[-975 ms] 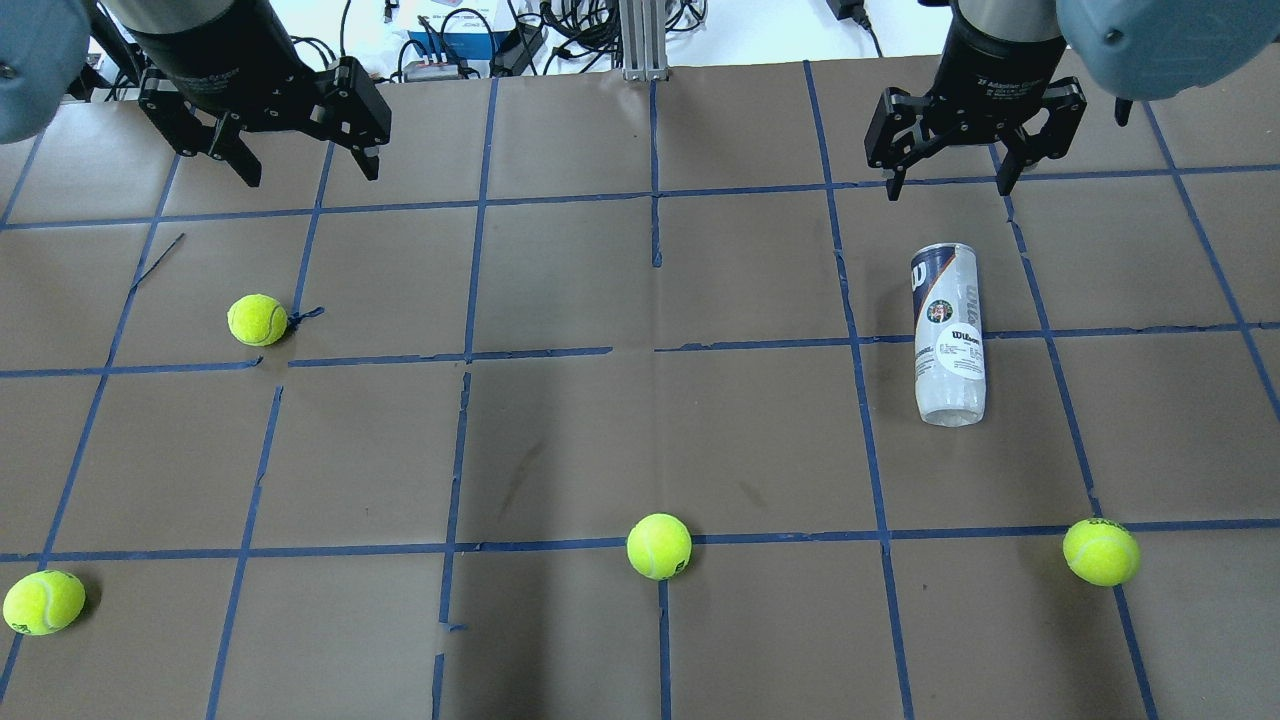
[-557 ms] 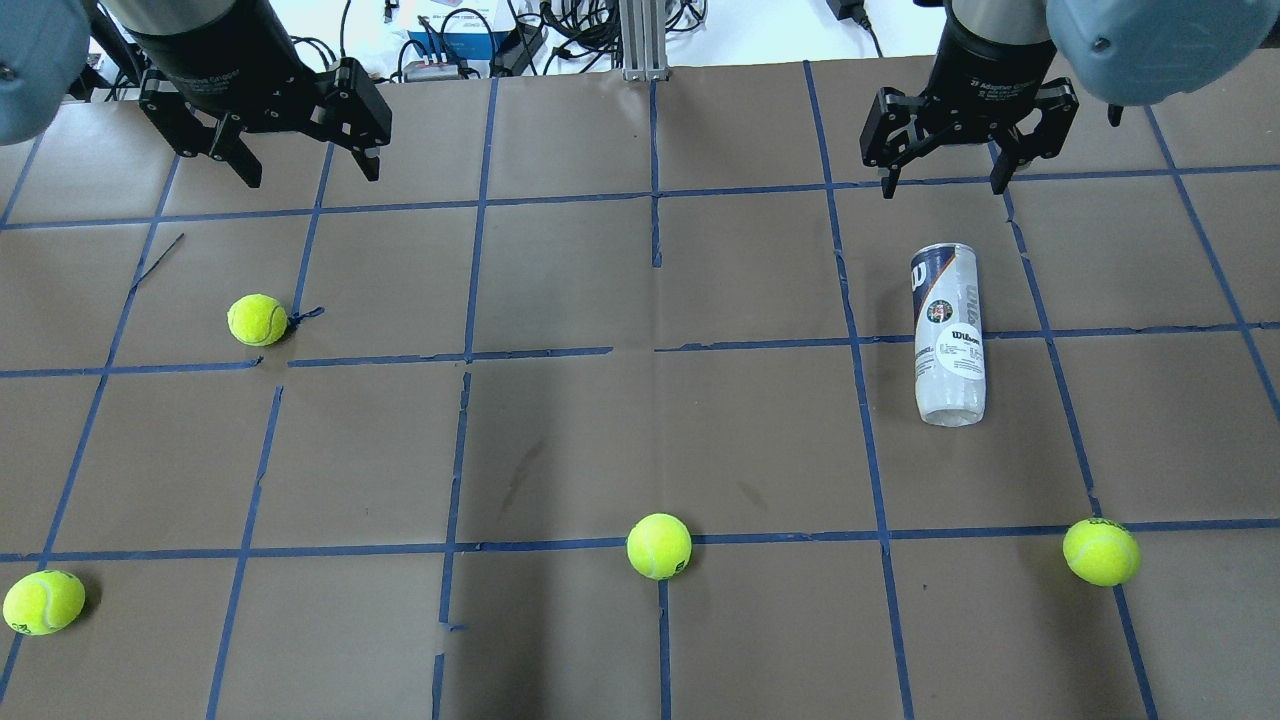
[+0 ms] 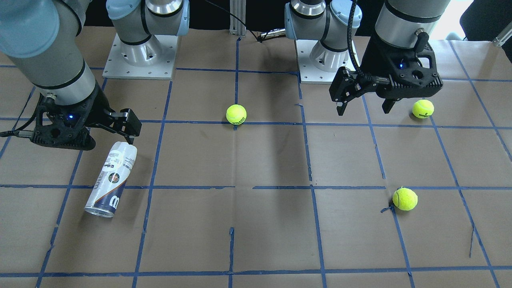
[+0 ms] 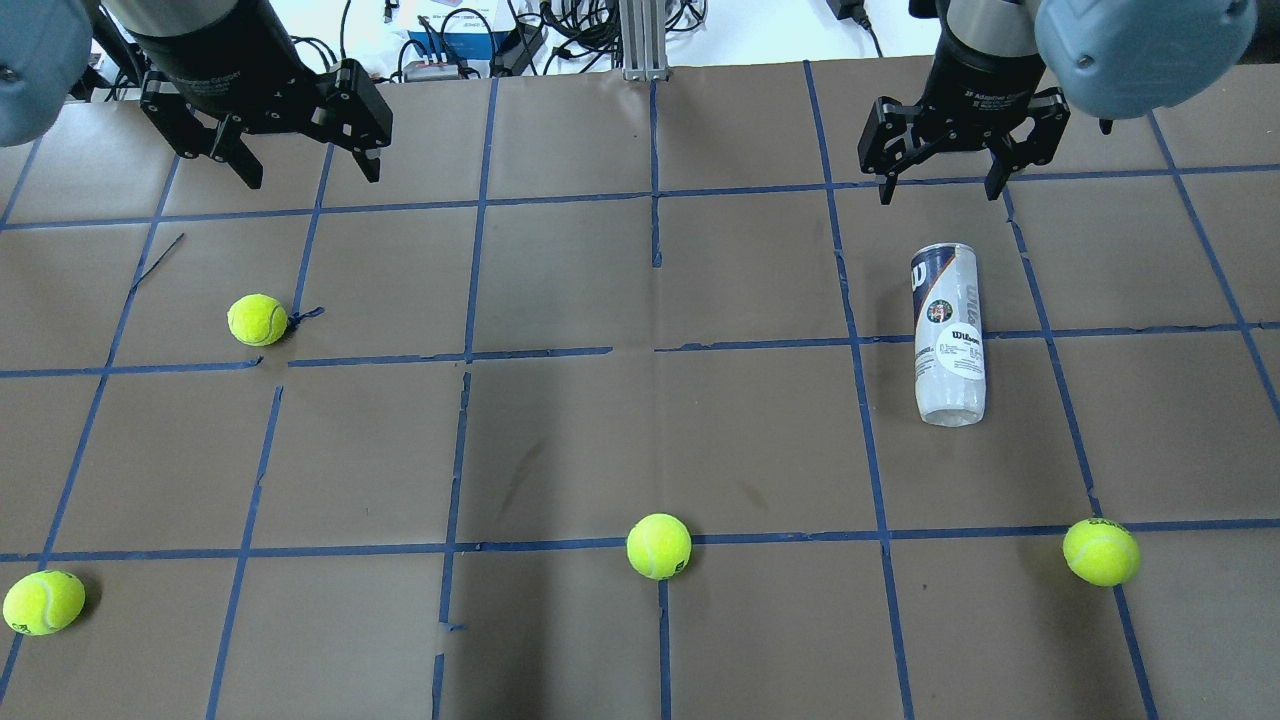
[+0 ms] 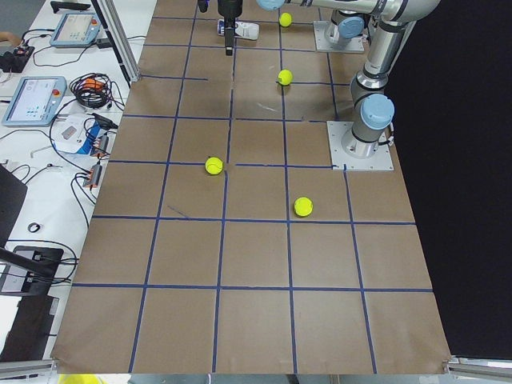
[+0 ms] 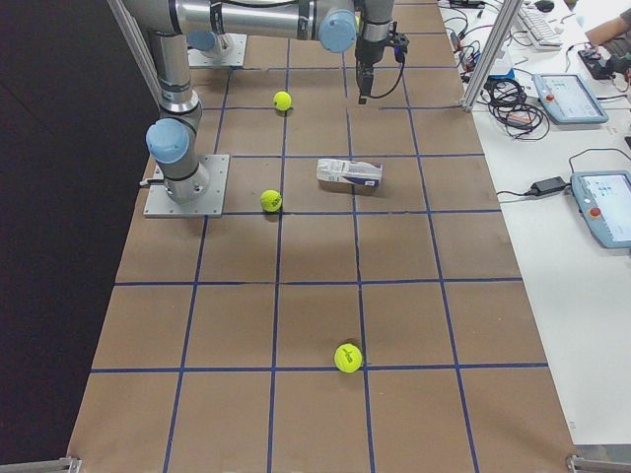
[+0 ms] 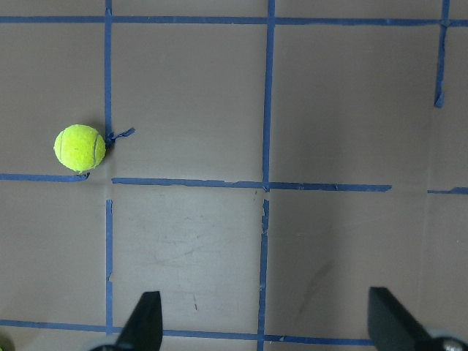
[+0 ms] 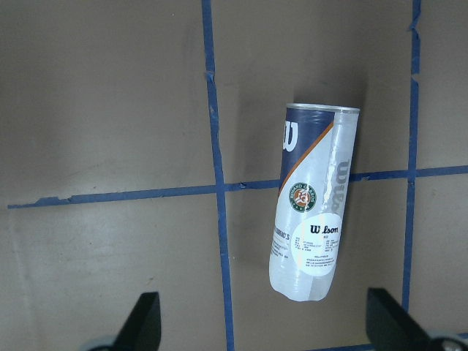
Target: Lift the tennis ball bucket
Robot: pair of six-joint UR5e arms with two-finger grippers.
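Observation:
The tennis ball bucket (image 4: 947,333) is a clear can with a white and navy Wilson label. It lies on its side on the brown paper table, and also shows in the front view (image 3: 111,179) and the right wrist view (image 8: 311,234). My right gripper (image 4: 940,192) is open and empty. It hangs well above the table, near the can. In the right wrist view (image 8: 267,322) the can lies ahead of its spread fingers. My left gripper (image 4: 311,178) is open and empty, far from the can, over the table's other side (image 7: 267,322).
Several yellow-green tennis balls lie loose: one below the left gripper (image 4: 257,320), one at the middle front (image 4: 659,546), one near the can's clear end (image 4: 1101,552), one at the left corner (image 4: 43,602). Blue tape lines grid the paper. Cables and boxes lie beyond the far edge.
The right gripper has come down slightly, still open. The left arm, the can and the balls have not moved.

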